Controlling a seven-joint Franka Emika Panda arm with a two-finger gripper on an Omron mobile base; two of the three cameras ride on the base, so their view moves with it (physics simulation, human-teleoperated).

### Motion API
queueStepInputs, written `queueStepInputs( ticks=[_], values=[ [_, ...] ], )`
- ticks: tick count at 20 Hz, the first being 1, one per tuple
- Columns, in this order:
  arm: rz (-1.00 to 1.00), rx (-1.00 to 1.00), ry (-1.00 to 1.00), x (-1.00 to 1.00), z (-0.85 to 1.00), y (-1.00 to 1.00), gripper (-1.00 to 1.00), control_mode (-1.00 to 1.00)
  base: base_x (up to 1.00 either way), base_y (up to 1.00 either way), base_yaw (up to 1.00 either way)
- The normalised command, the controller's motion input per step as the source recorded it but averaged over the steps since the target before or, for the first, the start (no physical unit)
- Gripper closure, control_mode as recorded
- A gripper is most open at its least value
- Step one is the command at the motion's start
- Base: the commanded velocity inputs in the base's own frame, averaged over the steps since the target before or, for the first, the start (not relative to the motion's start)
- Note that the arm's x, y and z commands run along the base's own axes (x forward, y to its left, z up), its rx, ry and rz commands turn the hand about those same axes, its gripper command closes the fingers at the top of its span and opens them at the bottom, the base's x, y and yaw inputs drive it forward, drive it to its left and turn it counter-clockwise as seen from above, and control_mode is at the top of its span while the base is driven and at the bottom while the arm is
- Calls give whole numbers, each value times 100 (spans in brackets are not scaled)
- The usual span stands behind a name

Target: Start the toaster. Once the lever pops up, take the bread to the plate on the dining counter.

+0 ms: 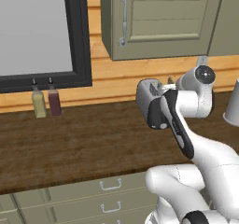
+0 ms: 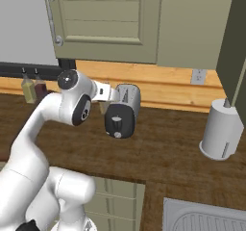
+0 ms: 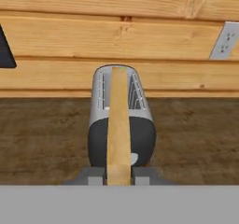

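Toaster (image 2: 122, 110) on the tabletop (image 2: 173, 153), near the back wall, end panel facing forward. Bread (image 3: 118, 134) edge-on between the fingertips (image 3: 95, 177) of the tool (image 3: 118, 176), above and in front of the toaster. Two bottles (image 1: 45, 102) side by side far to the left, against the wall under a window frame (image 1: 77, 36). Paper roll (image 2: 222, 130) upright to the right. Wall cabinet (image 2: 103, 18) overhead, outlet (image 2: 198, 76) on the wall behind, drawers (image 1: 110, 192) below, sink (image 2: 206, 218) at front right.

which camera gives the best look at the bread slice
The hand view: the bread runs edge-on up the middle of the picture, in front of the toaster, its lower end between the pincer fingertips. In the right base view the toaster shows, but the arm covers the slice. The left base view shows the arm there.
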Motion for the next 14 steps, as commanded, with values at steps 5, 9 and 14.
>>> queueStepInputs(
  ticks=[5, 9, 14],
  values=[
    [0, 0, 12, -66, 1, 2, 100, -100, 0, 0, 0],
    [0, 0, 4, -63, 0, 12, 100, -100, 0, 0, 0],
    [0, 0, 0, -53, 0, 36, 100, -100, 0, 0, 0]
  ],
)
